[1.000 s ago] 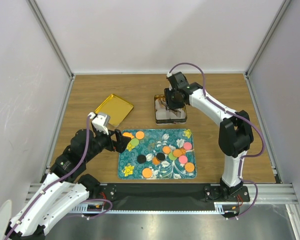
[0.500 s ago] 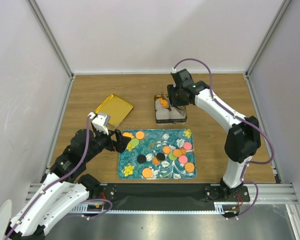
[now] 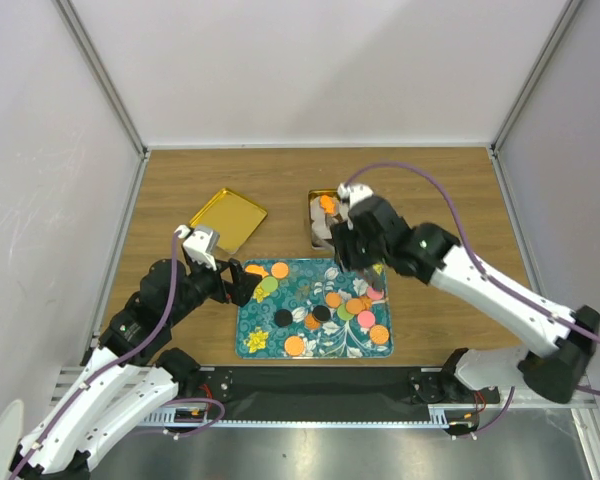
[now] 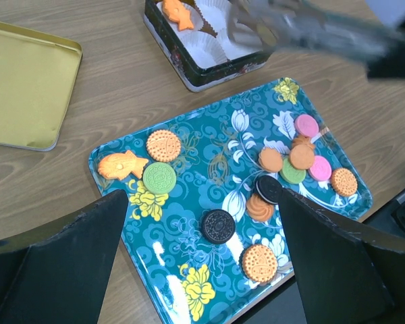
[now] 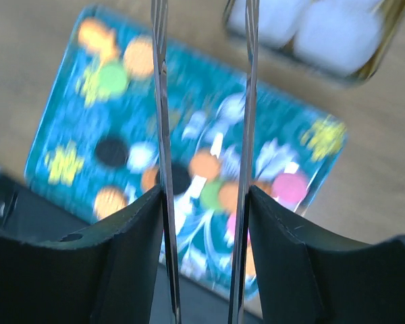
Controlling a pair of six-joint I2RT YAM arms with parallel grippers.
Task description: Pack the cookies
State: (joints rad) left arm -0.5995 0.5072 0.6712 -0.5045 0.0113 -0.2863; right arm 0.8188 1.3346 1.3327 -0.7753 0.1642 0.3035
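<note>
Flat embossed cookies [image 4: 160, 178], orange, green, pink and black, dot the teal tray [image 4: 189, 145]; left hand [image 4: 202, 194] and right hand [image 5: 204, 27] gape empty.

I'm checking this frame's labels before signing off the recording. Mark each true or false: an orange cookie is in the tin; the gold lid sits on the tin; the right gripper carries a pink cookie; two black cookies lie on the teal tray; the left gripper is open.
1. An orange cookie lies in the tin. True.
2. The gold lid sits on the tin. False: it lies on the table, apart from the tin.
3. The right gripper carries a pink cookie. False: nothing is between its jaws.
4. Two black cookies lie on the teal tray. True.
5. The left gripper is open. True.
</note>
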